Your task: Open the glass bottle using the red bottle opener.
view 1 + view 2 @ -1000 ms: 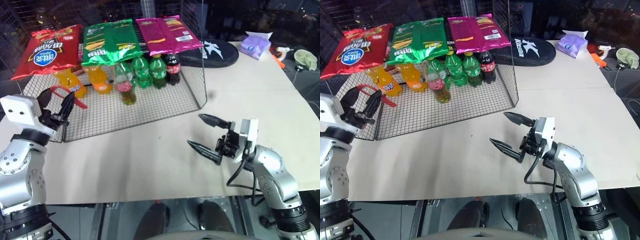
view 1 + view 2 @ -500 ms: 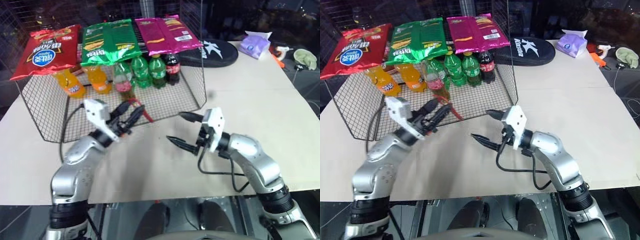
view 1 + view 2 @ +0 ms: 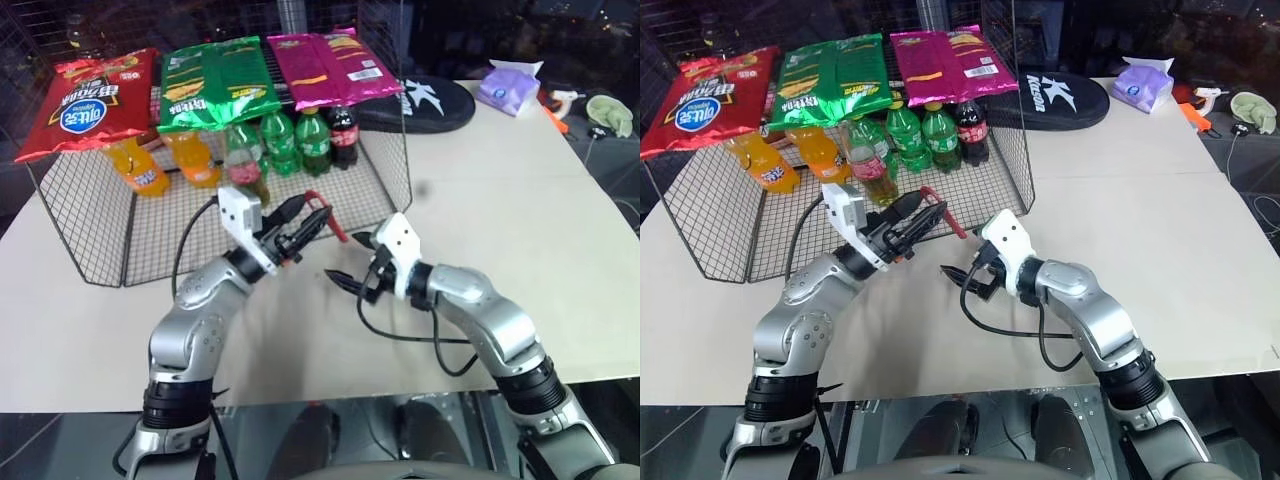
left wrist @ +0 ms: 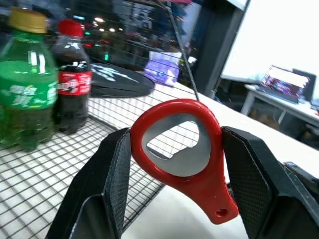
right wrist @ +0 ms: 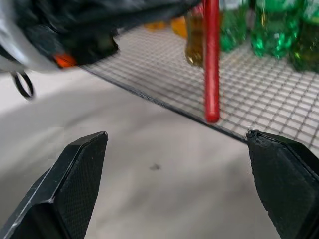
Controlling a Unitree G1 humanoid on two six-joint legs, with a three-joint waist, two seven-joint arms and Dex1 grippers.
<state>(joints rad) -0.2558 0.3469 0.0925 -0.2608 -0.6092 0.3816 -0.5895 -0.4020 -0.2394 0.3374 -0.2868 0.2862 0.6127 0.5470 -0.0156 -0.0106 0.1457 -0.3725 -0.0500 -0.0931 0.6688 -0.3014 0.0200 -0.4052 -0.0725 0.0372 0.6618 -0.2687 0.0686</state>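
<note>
Standing in wire basket: glass bottle

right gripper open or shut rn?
Open. The right gripper has its two black fingers spread wide apart with nothing between them, facing the red bottle opener.

Overhead light is falling evenly on the pale beige table, leaving it bright while the room behind is sitting in near darkness. Glare is gleaming off the shiny foil snack bags atop the black wire basket. In the left wrist view the flat red bottle opener is staying sharp as the green plastic bottle is blurring softly. A white wall or board is blowing out behind.
</note>
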